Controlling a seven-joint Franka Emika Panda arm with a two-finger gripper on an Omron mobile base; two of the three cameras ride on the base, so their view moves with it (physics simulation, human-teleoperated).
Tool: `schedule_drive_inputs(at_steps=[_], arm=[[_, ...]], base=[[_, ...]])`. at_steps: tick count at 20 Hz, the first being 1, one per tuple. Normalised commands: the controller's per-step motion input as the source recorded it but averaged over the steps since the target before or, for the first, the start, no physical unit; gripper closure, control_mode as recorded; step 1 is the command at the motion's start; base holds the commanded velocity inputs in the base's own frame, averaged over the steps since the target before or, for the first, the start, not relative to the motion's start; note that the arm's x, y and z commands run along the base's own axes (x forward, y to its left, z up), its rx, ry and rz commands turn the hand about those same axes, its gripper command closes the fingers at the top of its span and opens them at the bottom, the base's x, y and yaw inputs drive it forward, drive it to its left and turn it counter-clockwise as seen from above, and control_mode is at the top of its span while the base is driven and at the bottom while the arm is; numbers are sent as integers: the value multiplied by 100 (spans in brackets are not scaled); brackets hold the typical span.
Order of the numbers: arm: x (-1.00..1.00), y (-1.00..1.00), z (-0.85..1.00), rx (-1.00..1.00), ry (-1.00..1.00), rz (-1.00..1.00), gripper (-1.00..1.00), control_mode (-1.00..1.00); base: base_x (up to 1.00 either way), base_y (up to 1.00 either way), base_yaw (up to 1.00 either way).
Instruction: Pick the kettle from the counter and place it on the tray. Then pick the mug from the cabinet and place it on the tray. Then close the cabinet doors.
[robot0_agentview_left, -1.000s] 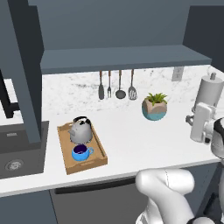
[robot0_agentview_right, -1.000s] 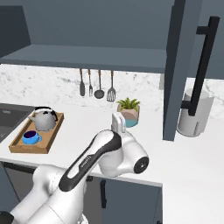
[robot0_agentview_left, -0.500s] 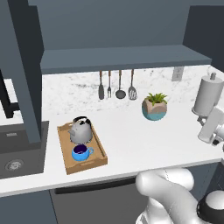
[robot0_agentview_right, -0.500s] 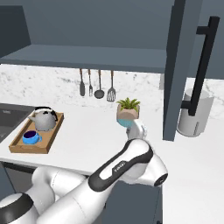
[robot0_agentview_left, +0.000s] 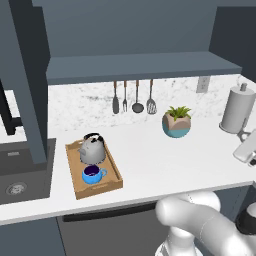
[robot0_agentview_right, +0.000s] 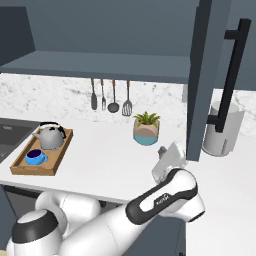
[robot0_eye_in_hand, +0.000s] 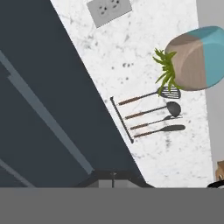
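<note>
Two things sit on the tray (robot0_agentview_left: 79, 186), which lies near the left end of the desk (robot0_agentview_left: 150, 155), close to its front edge: the kettle (robot0_agentview_left: 93, 149) at the tray's back end and the mug (robot0_agentview_left: 92, 174) just in front of it, toward the tray's near end. The same pair shows from the other side, kettle (robot0_agentview_right: 50, 137) behind mug (robot0_agentview_right: 34, 157) on the tray (robot0_agentview_right: 57, 159). The cabinet (robot0_agentview_left: 140, 65) above stands open, its shelf board bare, with the left door (robot0_agentview_left: 22, 95) swung out over the sink (robot0_agentview_left: 20, 172) and the right door (robot0_agentview_right: 212, 80) jutting forward, its black bar handle (robot0_agentview_right: 231, 75) facing the camera. The gripper (robot0_agentview_right: 169, 161) is raised over the desk's right part, just beside the lower edge of that right door; the fingers look pressed together with nothing between them, though they are small and partly hidden. A plant pot (robot0_agentview_left: 176, 122) stands toward the desk's back edge, utensils (robot0_agentview_left: 133, 97) hang on the wall behind, and a paper-towel roll (robot0_agentview_left: 238, 109) stands near the back right corner.
</note>
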Motion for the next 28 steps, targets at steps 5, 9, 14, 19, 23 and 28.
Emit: schedule_drive_inputs(at_steps=[5,9,14,19,23,28], arm=[[0,-69,22,15,-9,0,100,-100],[0,-75,50,13,-12,0,100,-100],[4,-63,48,16,-7,0,100,-100],[26,-43,5,21,-8,0,100,-100],[21,-40,6,25,-25,2,100,-100],[4,-14,49,20,-32,2,100,-100]], base=[[0,0,0],[0,0,0],[0,0,0],[0,0,0],[0,0,0],[0,0,0]])
